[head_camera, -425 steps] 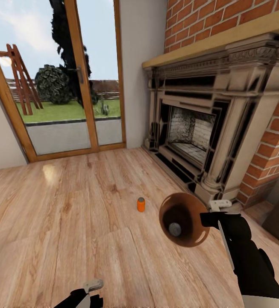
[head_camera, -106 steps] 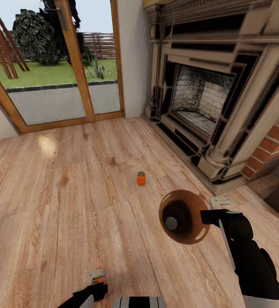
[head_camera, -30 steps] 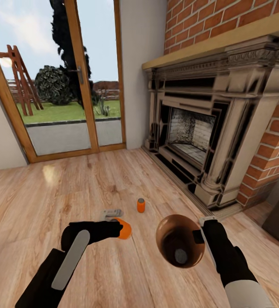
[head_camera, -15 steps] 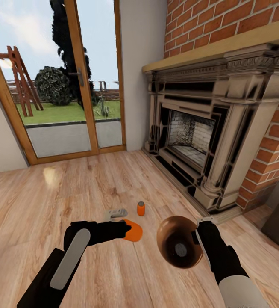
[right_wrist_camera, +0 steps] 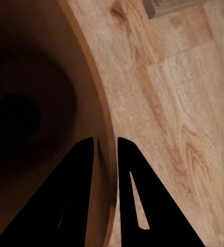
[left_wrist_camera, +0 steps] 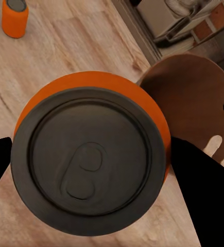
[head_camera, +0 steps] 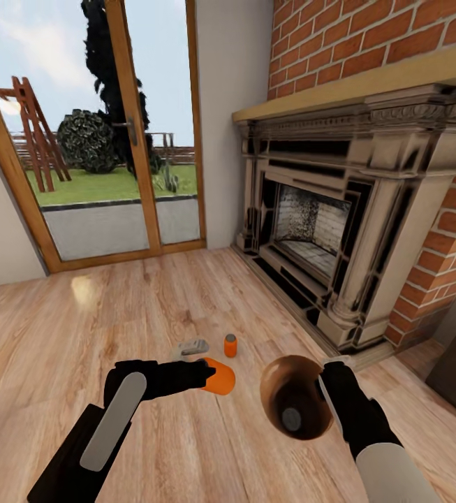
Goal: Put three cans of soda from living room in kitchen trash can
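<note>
Step in hand: looks like can number two is being carried over to the bin, which is held up in the air rather than parked in the kitchen.

Left gripper: closed around a soda can, held sideways, lower middle of the head view. In the left wrist view its grey top is seen end-on, with a dark finger pressed on either side.

Right gripper: clamped narrow on the rim of the trash can, one finger inside the wall and one outside, per the right wrist view. The bin is tipped so its mouth is turned toward the camera, lower right of centre.

Already binned: one can is seen lying at the bottom, grey end up.

Last can: stood upright on the wood floor, just above the held can in the frame, in front of the fireplace.

Gap: held can and bin rim are near but not touching.

Next move: probably the can has to be brought over the open mouth and released only once it is well inside the rim, otherwise it could be bounced off the edge.
</note>
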Tool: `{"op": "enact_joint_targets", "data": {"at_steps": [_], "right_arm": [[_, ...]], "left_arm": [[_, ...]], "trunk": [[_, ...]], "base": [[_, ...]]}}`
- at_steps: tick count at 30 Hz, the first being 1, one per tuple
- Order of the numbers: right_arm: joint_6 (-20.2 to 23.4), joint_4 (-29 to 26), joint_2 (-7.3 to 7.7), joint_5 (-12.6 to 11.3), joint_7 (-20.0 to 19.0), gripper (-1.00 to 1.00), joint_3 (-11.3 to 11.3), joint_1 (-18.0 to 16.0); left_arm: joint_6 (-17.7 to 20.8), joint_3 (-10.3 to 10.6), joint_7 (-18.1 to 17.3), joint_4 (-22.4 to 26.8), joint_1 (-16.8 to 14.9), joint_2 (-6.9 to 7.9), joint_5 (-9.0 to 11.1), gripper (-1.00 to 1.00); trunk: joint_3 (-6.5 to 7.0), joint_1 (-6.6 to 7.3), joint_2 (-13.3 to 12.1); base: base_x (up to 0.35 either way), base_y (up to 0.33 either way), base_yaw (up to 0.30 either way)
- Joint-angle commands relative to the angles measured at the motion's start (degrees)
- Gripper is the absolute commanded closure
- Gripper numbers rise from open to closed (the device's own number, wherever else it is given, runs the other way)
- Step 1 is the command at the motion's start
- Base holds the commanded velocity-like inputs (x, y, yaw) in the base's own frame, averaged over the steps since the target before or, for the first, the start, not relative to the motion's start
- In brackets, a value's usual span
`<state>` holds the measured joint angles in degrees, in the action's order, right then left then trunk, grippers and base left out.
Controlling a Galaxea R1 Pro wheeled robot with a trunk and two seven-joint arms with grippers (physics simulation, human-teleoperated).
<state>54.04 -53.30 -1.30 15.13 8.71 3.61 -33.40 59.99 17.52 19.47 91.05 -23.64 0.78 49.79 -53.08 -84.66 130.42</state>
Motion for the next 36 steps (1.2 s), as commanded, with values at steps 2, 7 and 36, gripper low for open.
{"op": "enact_joint_targets", "data": {"at_steps": [2,7,36], "right_arm": [[-2.13,2.33,-0.15,-0.4,1.9,1.0,0.09,-0.54],[-4.05,4.97,-0.46,-0.67,5.59,1.0,0.08,-1.22],[-4.65,13.98,-1.56,-0.68,6.67,1.0,-0.15,-4.21]], "left_arm": [[0.01,-0.01,0.04,0.0,0.0,0.0,0.0,1.0],[0.01,-0.02,0.04,0.0,0.0,0.01,0.06,1.0],[0.01,1.67,-0.05,-0.05,-0.51,-2.81,0.16,1.0]], "trunk": [[0.37,0.45,-0.81],[1.26,1.55,-2.82],[6.47,7.92,-14.45]], "base": [[0.0,0.0,0.0],[0.0,0.0,0.0],[0.0,0.0,0.0]]}}
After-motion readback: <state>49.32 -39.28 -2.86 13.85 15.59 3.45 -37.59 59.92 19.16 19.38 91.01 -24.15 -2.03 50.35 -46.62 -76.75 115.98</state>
